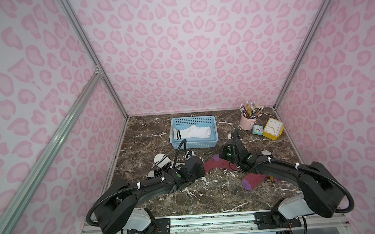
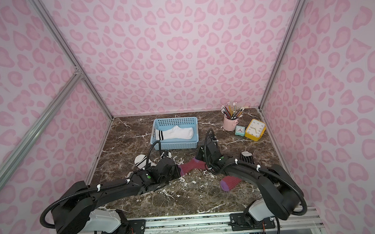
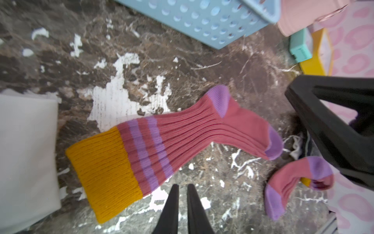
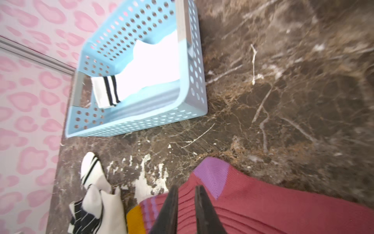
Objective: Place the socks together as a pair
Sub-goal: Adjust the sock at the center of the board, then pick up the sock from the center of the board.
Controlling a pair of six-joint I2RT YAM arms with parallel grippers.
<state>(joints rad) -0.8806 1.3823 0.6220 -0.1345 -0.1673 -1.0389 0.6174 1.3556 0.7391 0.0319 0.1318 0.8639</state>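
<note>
A long maroon ribbed sock [image 3: 182, 137] with a mustard cuff and purple toe lies flat on the marble table [image 1: 208, 193]; it also shows as the maroon sock [image 1: 215, 164] [image 2: 190, 165] in both top views. A second maroon sock [image 1: 252, 181] [image 3: 293, 182] lies bunched nearer the front right. My right gripper [image 4: 186, 187] hovers just over the long sock's ribbed leg, slightly open, gripping nothing. My left gripper [image 3: 183, 185] sits beside the mustard cuff, its jaws almost together and empty. White socks with black bands [image 1: 193, 131] rest in the blue basket [image 1: 194, 144].
A heap of black-and-white striped socks [image 1: 161, 161] lies left of my left wrist. One black striped sock [image 2: 247, 157] lies behind my right arm. A pink cup of pencils [image 1: 246, 121], a teal clock [image 1: 257, 129] and a yellow clock [image 1: 273, 129] stand at the back right.
</note>
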